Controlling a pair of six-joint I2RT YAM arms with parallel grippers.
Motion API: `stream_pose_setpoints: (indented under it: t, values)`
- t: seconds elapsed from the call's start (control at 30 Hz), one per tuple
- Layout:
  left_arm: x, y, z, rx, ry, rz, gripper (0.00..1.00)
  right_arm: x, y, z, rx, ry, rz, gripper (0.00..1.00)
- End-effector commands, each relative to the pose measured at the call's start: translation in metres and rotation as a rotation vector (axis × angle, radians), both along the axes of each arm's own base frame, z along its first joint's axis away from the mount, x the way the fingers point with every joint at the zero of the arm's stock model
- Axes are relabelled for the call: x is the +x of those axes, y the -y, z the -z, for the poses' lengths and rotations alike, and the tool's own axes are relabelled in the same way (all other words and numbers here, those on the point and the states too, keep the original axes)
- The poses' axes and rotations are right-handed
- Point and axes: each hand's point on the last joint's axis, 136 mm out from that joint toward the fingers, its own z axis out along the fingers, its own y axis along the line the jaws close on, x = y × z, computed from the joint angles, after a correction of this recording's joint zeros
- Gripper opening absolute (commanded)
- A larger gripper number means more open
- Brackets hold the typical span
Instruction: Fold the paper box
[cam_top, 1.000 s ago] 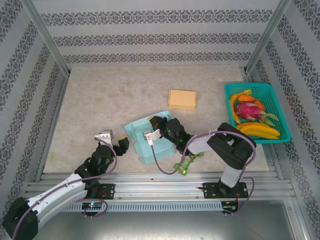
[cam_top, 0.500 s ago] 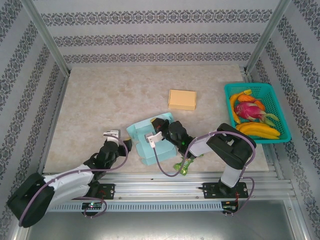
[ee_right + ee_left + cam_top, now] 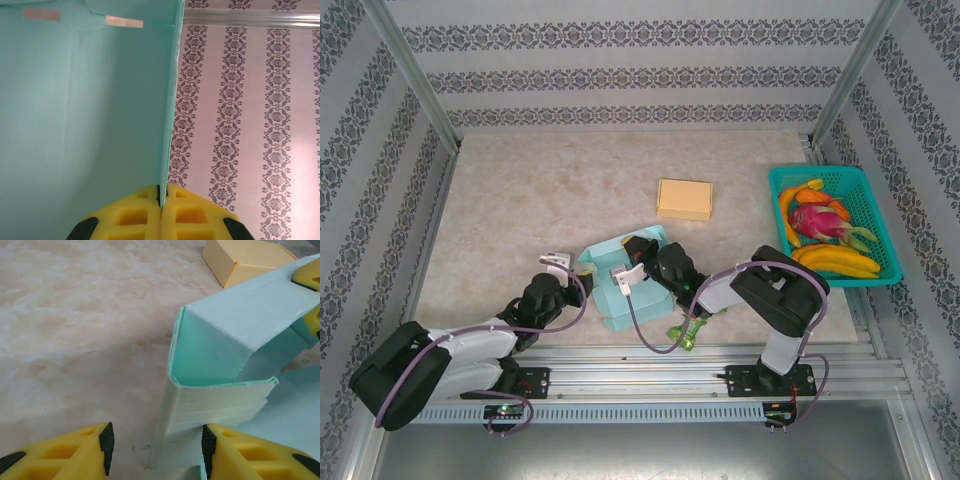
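One light, flimsy mint-green paper box (image 3: 605,305) sat near desk's (image 3: 520,200) front edge. Right gripper (image 3: 160,197) pinched thin wall. Left gripper (image 3: 155,450) half-open astride stiffer corner crease, seemingly best hold.

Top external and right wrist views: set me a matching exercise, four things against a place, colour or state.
Things:
1. paper box
2. small closed box
3. basket
4. right gripper

Descriptions:
A. pinched shut on a thin upright panel
B. tan, lying alone toward the middle
C. far right, holding fruit
D. teal, partly folded, near the front edge

Pairs: 1-D, 2-B, 3-C, 4-A
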Motion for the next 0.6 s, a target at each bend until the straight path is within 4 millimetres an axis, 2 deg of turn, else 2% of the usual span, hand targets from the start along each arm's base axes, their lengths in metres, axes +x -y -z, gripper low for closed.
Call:
stream_pose_setpoints:
  t: [0.0, 0.27, 0.47, 0.57]
  values:
    - [0.013, 0.011, -0.023, -0.044, 0.066, 0.02, 0.52, -0.004, 0.003, 0.02, -0.045, -0.033, -0.003, 0.0]
    - [0.022, 0.031, -0.022, -0.048, 0.061, 0.059, 0.54, -0.004, 0.003, 0.023, -0.043, -0.038, 0.004, 0.0]
    - [0.038, 0.029, -0.009, 0.051, 0.06, -0.009, 0.61, -0.006, 0.003, 0.026, -0.043, -0.04, -0.001, 0.0]
    - [0.046, 0.03, -0.004, 0.085, 0.067, -0.037, 0.61, -0.007, 0.001, 0.026, -0.039, -0.043, -0.006, 0.0]
